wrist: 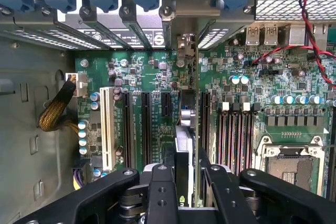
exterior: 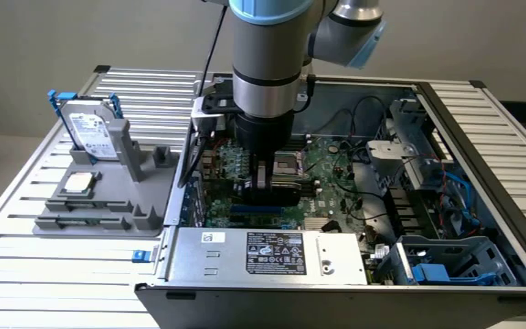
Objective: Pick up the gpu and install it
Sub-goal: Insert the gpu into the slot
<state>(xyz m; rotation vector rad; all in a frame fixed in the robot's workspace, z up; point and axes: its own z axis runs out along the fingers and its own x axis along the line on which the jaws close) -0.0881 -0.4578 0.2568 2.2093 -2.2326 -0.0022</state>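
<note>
The claw (wrist: 184,177) is clamped on the graphics card (wrist: 185,129), edge-down over the motherboard (wrist: 262,72) slots (wrist: 146,129) inside the case (exterior: 336,305) — if it's slightly off its slot, pushing could jam the edge or crack something.
</note>
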